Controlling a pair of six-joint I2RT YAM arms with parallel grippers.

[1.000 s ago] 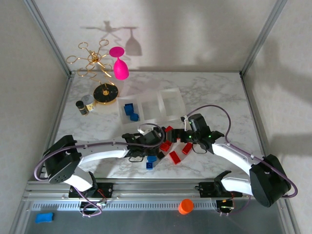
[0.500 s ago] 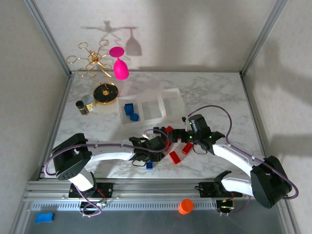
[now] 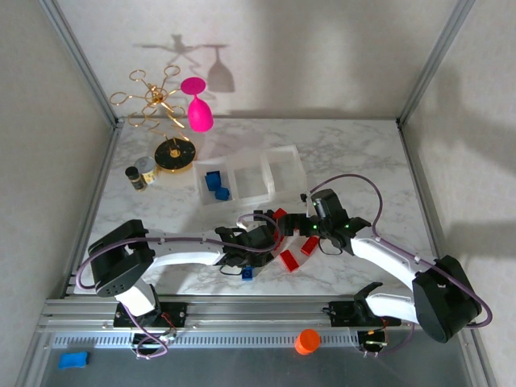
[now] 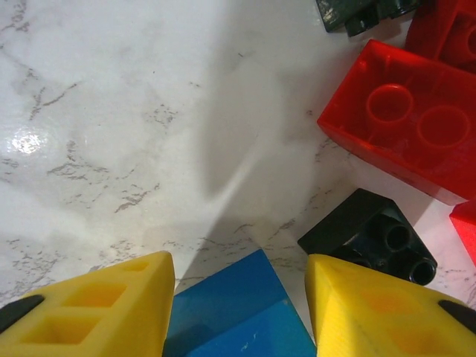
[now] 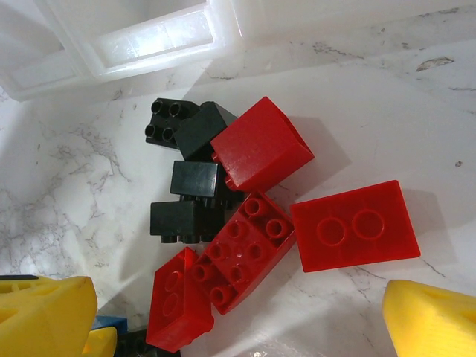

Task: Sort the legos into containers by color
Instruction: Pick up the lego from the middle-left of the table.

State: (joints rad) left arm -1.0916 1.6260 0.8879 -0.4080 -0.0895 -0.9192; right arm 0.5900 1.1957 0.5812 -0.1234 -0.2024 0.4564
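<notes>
My left gripper [image 4: 239, 279] is down on the marble with its yellow fingers [image 4: 111, 309] part open around a blue lego [image 4: 230, 320]. A black lego [image 4: 368, 234] and a red one [image 4: 401, 123] lie just beyond it. My right gripper [image 5: 239, 297] hangs open above a pile of red legos [image 5: 249, 253] and black legos [image 5: 195, 186]. From above, the left gripper [image 3: 260, 240] and right gripper [image 3: 297, 226] face each other across the pile. Another blue lego [image 3: 247, 273] lies near it. The containers [image 3: 266, 153] hold two blue legos [image 3: 214, 185] in the left compartment.
A gold stand base [image 3: 174, 153], a pink glass [image 3: 196, 109] and two small jars [image 3: 139, 173] stand at the back left. An orange cap [image 3: 306, 341] and a larger blue block [image 3: 72, 359] lie off the marble, by the arm bases.
My left gripper has moved right, over one of the two blue legos near the pile, and its jaws have narrowed around it. The right arm has stayed still.
</notes>
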